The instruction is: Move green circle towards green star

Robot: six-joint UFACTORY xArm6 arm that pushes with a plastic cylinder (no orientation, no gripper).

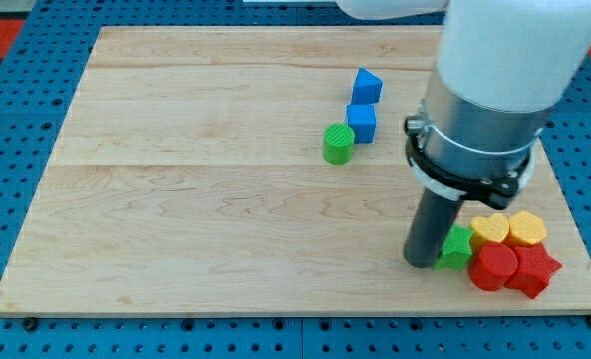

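Resting against the green star (458, 249) at the view's lower right, my tip (421, 263), a bare rod holding nothing, sits well apart from the green circle (338, 144), so leaving carelessly could drag that star or bump the red circle.

Green circle (338, 144) upright mid-board, green star (458, 248) well apart toward view's bottom right, partly hidden

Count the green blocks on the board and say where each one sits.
2. The green circle stands mid-board, left of a blue cube. The green star, partly hidden, is beside my tip at the lower right cluster. More may be hidden.
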